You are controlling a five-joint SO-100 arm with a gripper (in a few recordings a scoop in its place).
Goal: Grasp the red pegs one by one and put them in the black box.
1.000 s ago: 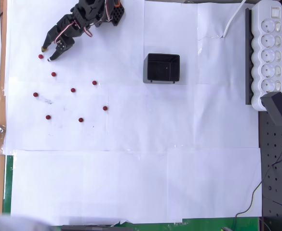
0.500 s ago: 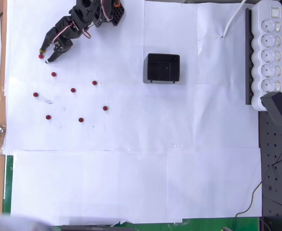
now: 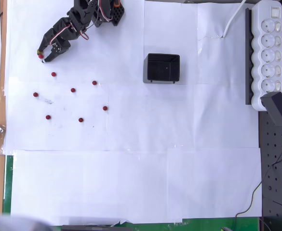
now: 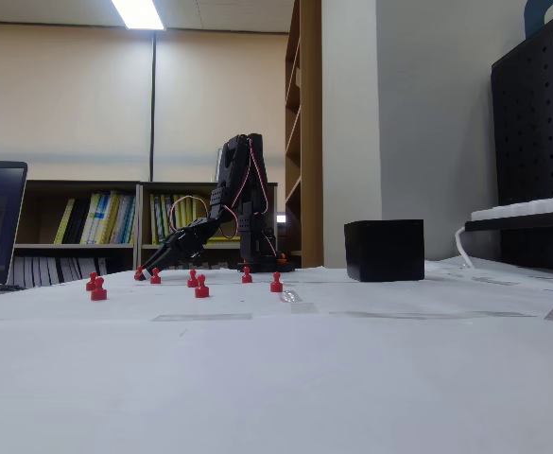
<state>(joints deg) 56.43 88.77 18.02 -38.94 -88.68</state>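
In the overhead view the gripper [image 3: 42,56] sits at about ten o'clock on the white paper sheet [image 3: 131,183], close to the sheet's left edge and the wooden table border [image 3: 3,72] just beyond it. Its two tips are drawn narrow around one of the red pegs [image 3: 41,56]; whether they actually pinch it cannot be told from above. In the fixed view the gripper [image 4: 142,274] is down at table level with that peg [image 4: 138,274] at its tip.

Seven more pegs lie loose below and to the right of the gripper, from the nearest one [image 3: 53,74] at about five o'clock out to the farthest [image 3: 105,108], all well apart from each other. In the fixed view each peg [image 4: 200,287] stands upright, long axis vertical, round head on top.

The black box [image 3: 163,68] stands at three o'clock from the gripper, well apart, its opening facing up. Bare paper lies between the gripper and the box. Past the box, along the right edge, runs a white power strip [image 3: 268,53] with a dark adapter [image 3: 278,109] plugged in at its lower end. The lower half of the sheet is bare.
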